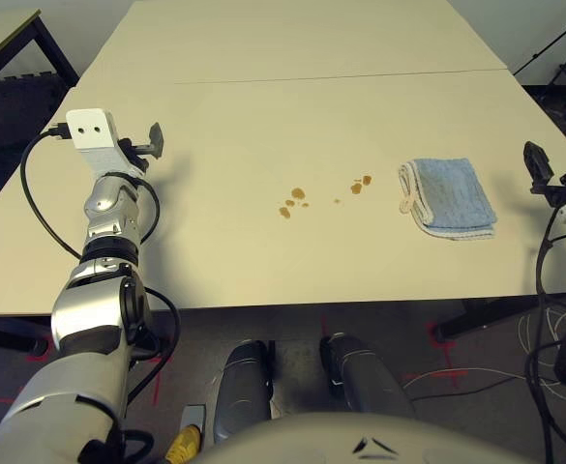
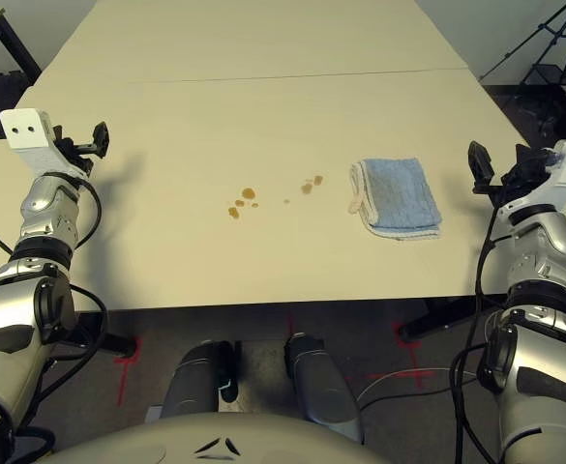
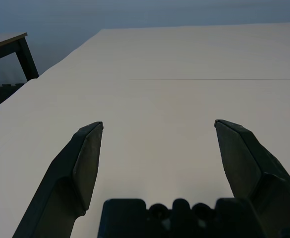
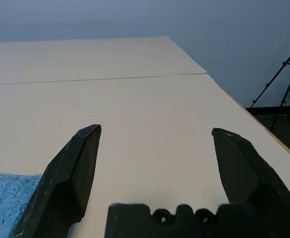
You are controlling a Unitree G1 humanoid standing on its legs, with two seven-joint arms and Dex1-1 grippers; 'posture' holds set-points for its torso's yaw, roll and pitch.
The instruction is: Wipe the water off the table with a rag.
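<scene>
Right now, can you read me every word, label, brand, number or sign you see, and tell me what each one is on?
There is no text that I can read: no words or numbers on the table or on the arms.
The rag has a small pale tab at its edge, too small to tell whether anything is printed on it.

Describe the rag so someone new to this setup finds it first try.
Start at the big beige table, on its half nearer the robot. Go right past the brownish-orange droplets, stopping before the right tool. The rag is the folded light-blue cloth with a whitish hem, the only blue, fuzzy thing there.
</scene>
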